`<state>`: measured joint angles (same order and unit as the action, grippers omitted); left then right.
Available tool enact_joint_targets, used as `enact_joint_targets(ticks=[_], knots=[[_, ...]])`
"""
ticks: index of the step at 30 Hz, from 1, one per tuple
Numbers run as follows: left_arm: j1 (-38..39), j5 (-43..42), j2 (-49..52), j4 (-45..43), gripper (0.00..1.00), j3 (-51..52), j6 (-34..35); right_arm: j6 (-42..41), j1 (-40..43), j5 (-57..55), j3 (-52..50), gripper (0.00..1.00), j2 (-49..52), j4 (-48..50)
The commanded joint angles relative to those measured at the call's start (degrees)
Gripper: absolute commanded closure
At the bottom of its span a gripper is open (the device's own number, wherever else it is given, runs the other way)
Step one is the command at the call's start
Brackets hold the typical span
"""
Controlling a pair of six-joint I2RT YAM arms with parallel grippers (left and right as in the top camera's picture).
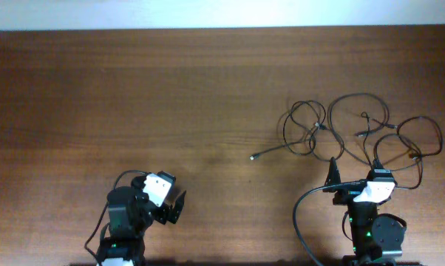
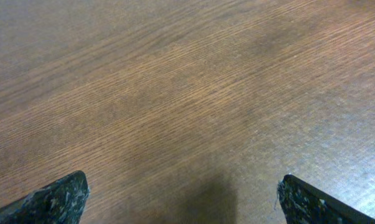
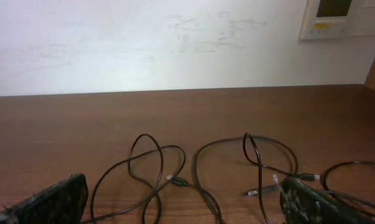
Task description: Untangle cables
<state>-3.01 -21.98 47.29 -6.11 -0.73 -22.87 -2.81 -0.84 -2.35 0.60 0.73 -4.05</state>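
Several very thin black cables (image 1: 315, 129) lie in loose, crossing loops on the brown wooden table (image 1: 134, 89), just in front of the right hand (image 1: 354, 176). One strand runs out from the tangle, away from the right hand toward its left, and ends in a small metallic plug (image 1: 253, 157). The right hand is open, with its two dark fingers wide apart and nothing between them. In the right wrist view the cables (image 3: 178, 182) lie beyond this hand (image 3: 184, 205), with light plug tips among the loops. One loop passes very close to the finger (image 3: 312, 202) on the right side, and I cannot tell if it touches. Behind the table, far from the right hand, stands a white wall (image 3: 175, 43) with a pale control panel (image 3: 340, 18). The left hand (image 1: 171, 209) is well apart to the left of the right hand. It is open too, and in its own view the hand (image 2: 184, 202) has only bare wood between its fingertips.
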Motion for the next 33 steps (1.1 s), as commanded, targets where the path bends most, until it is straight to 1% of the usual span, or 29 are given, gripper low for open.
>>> enact_joint_targets(ticks=[1, 7, 8, 11, 12, 14, 15, 16, 17, 19, 33], knots=[[-0.1, 2.2, -13.5, 9.4, 0.01, 0.2, 0.3, -0.3, -0.3, -0.9, -0.3, 0.02, -0.5, -0.3], [-0.1, 2.3, -38.8, 9.4, 0.01, 0.2, 0.3, -0.3, -0.3, -0.9, -0.3, 0.01, -0.5, -0.3], [-0.1, 2.3, -42.1, 9.4, 0.01, 0.2, 0.3, -0.3, -0.3, -0.9, -0.3, 0.02, -0.5, -0.3], [0.1, 2.3, -47.1, 9.4, 0.01, 0.2, 0.4, -0.3, -0.3, -0.9, -0.3, 0.01, -0.5, -0.3], [0.3, 2.5, -47.0, 9.4, 0.01, 0.2, 0.3, -0.3, -0.3, -0.9, -0.3, 0.01, -0.5, -0.3], [1.0, 7.1, -47.0, 9.6, 0.01, 0.3, 3.0, -0.3, -0.3, -0.9, -0.3, 0.02, -0.5, -0.3], [1.3, 10.9, -47.0, 9.7, 0.01, 0.3, 5.8, -0.3, -0.3, -0.9, -0.3, 0.01, -0.5, -0.3], [1.6, 16.4, -47.0, 10.3, 0.01, 0.3, 11.4, -0.3, -0.3, -0.9, -0.3, 0.01, -0.5, -0.3], [2.5, 25.6, -47.0, 10.7, 0.01, 0.3, 20.5, -0.3, -0.3, -0.9, -0.3, 0.01, -0.5, -0.3], [3.3, 27.3, -47.0, 10.5, 0.01, 0.3, 20.7, -0.3, -0.3, -0.9, -0.3, 0.02, -0.5, -0.3], [3.3, 27.4, -47.0, 10.5, 0.01, 0.3, 22.2, -0.3, -0.3, -0.9, -0.3, 0.02, -0.5, -0.3]])
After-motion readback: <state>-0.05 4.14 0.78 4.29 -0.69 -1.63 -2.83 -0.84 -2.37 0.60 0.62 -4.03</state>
